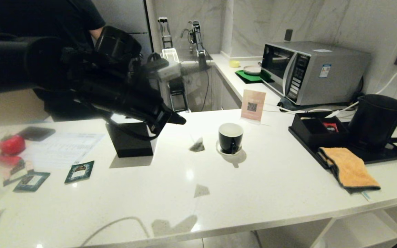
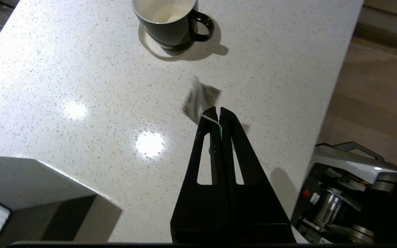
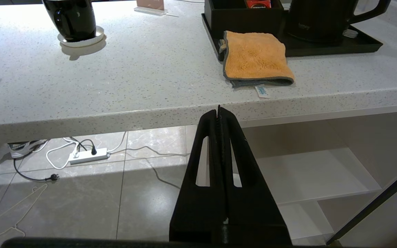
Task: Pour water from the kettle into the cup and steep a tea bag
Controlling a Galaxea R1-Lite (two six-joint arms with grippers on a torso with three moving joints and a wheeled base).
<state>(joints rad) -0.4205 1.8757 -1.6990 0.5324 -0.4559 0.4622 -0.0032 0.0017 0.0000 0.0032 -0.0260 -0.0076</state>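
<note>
Left hand (image 1: pixel 181 120) pinching string, tea bag (image 1: pixel 197 145) dangling point-up beside cup (image 1: pixel 230 137).

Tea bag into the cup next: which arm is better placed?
Left. The left gripper is shut on the tea bag, which dangles just beside the cup; the right gripper sits parked below the counter edge.

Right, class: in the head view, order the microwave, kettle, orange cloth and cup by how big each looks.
1. microwave
2. kettle
3. orange cloth, close to the kettle in apparent size, and nearer the camera, so unsure
4. cup
</note>
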